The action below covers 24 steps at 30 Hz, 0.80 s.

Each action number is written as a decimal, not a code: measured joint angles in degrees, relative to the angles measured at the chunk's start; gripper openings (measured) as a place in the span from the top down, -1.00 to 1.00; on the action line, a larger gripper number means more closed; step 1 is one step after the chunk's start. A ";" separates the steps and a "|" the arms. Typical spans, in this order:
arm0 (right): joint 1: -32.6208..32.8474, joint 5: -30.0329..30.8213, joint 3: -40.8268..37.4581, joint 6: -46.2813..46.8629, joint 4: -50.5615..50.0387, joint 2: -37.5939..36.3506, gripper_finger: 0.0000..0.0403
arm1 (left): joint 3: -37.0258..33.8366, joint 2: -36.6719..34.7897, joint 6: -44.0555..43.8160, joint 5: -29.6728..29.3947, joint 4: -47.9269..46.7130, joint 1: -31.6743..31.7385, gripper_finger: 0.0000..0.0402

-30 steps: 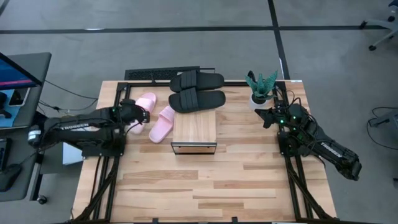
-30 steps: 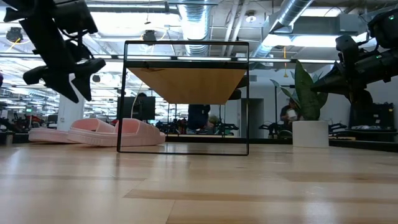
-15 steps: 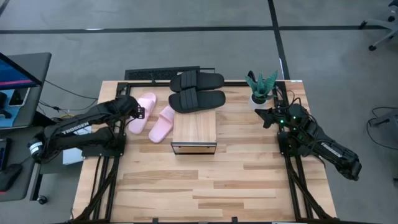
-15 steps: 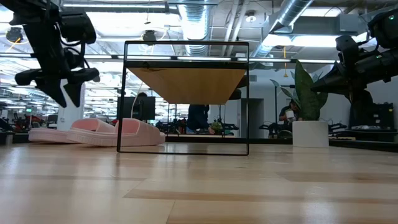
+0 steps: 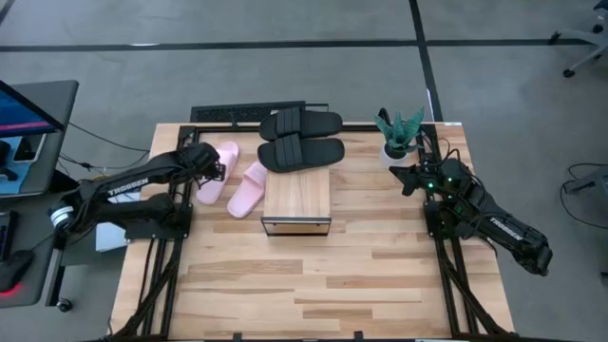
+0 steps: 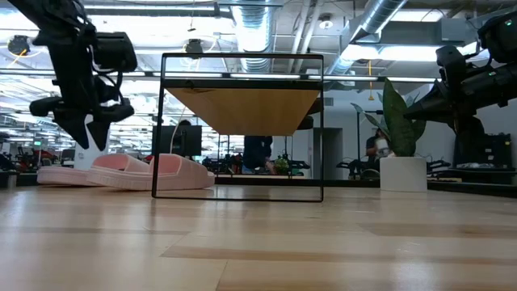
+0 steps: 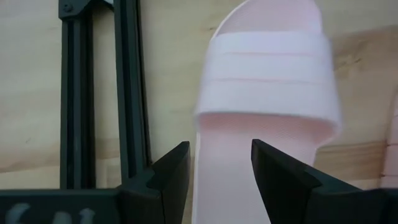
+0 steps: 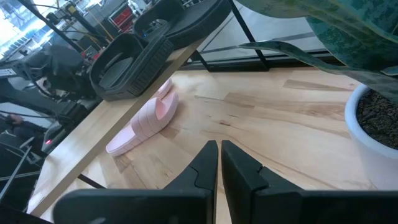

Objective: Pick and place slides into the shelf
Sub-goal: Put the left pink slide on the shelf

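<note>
Two pale pink slides lie soles down on the table left of the shelf (image 5: 296,198): the left one (image 5: 222,163) (image 7: 264,93) and the right one (image 5: 246,189). Two black slides (image 5: 302,139) lie crosswise on the far part of the shelf's plank top. My left gripper (image 5: 213,171) (image 6: 89,139) (image 7: 221,163) hangs open above the left pink slide, fingers pointing down. In the left wrist view its fingers frame the slide's heel half, and in the low view they are clear above it. My right gripper (image 5: 399,176) (image 8: 219,152) waits shut near the table's right edge.
A potted plant (image 5: 399,133) (image 6: 401,153) stands at the far right corner, close to my right gripper. Dark frame rails (image 7: 102,93) run along the table's left edge beside the pink slides. Bare tabletop (image 5: 313,275) stretches across the near half.
My left gripper has swung a little toward the far edge and turned somewhat, still slanting down over the left pink slide, sinking slightly. The slides and my right arm have stayed where they were.
</note>
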 joint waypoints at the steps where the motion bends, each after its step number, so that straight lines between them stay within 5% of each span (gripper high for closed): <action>1: 0.00 0.02 0.02 0.00 0.00 0.00 0.94 | 0.00 0.85 0.00 -0.09 -0.07 0.00 0.19; 15: 0.00 0.02 0.00 0.00 0.00 0.00 0.94 | -0.26 6.50 2.05 -1.36 3.26 4.09 0.19; 24: 0.00 0.00 0.00 0.00 0.00 0.00 0.94 | -7.73 5.56 4.63 6.40 16.32 8.85 0.19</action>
